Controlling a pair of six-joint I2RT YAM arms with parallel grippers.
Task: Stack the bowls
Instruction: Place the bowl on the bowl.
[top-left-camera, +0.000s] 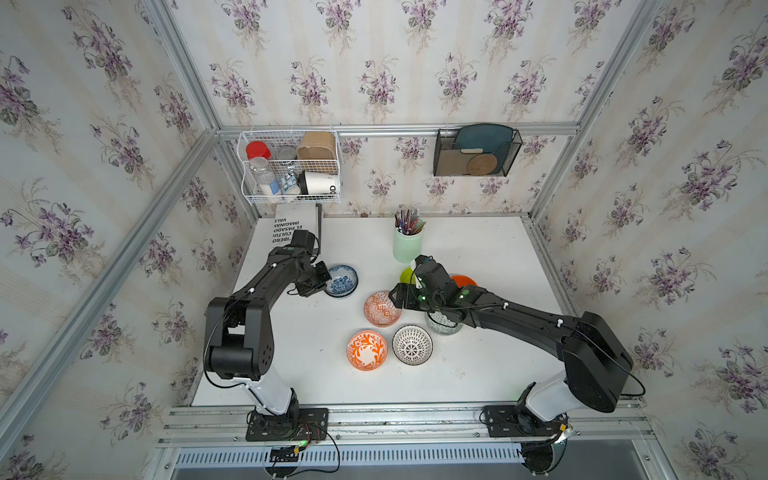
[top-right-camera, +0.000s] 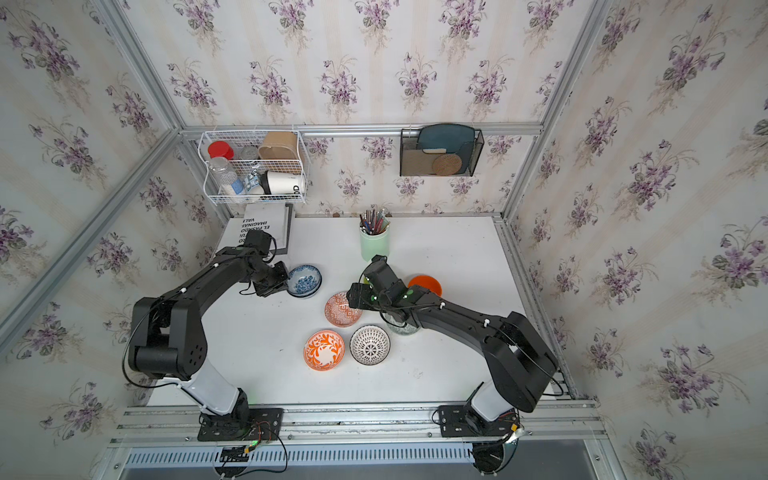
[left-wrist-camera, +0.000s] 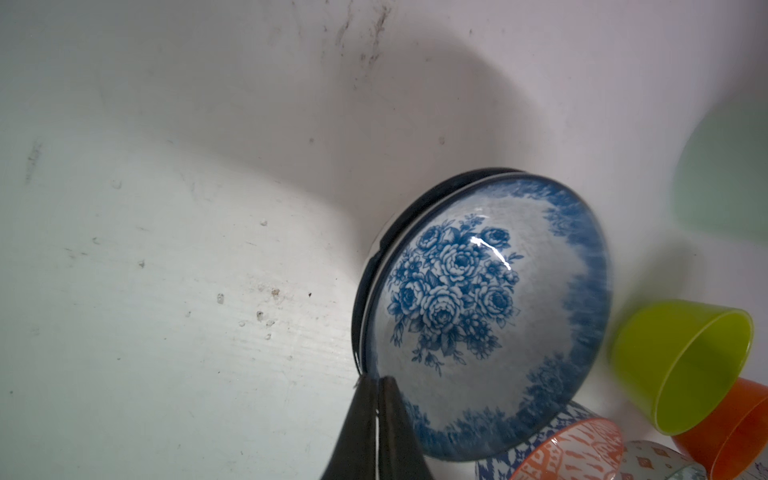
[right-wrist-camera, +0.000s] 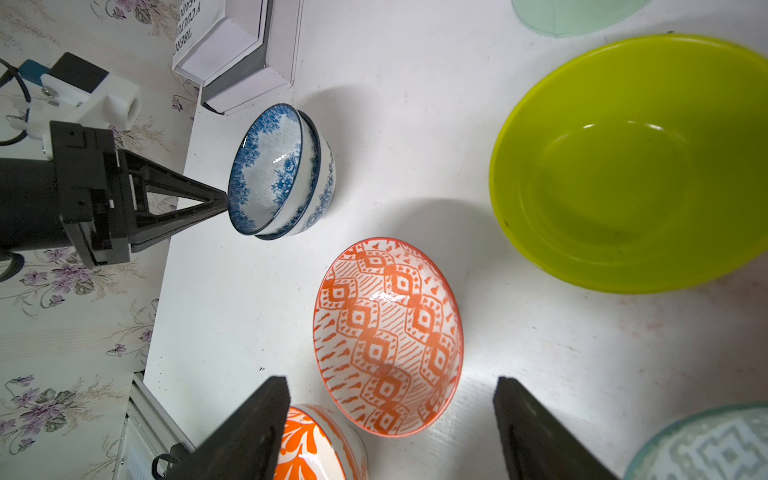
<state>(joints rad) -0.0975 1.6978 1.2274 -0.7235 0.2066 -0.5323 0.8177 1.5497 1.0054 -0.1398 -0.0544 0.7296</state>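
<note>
Left pincer (left-wrist-camera: 376, 380) is clenched on the rim of the upper blue floral bowl (left-wrist-camera: 490, 299), with one slim black finger inside the glossy edge and one outside. That bowl sits tilted inside the lower blue floral bowl (right-wrist-camera: 323, 187). The nested pair stands toward the far left of the white table (top-left-camera: 478, 249).

Right pincer (right-wrist-camera: 390, 380) hangs released with its jaws wide, grasping nothing, above the orange-white diamond bowl (right-wrist-camera: 386, 332) near mid-table.

Five more round bowls stand singly around it:
- a smooth, plain lime green bowl (right-wrist-camera: 623, 166)
- a plain orange bowl (top-left-camera: 464, 281)
- a grey-green patterned bowl (right-wrist-camera: 715, 449), partly under the right arm in both top views
- a black-white bowl (top-left-camera: 412, 345)
- an orange-white leaf bowl (top-left-camera: 367, 349), just beside the black-white one

That makes eight bowls, two of them stacked. At the back, a tall pale-green pen cup (top-left-camera: 407, 245) holds a bunch of pens.
</note>
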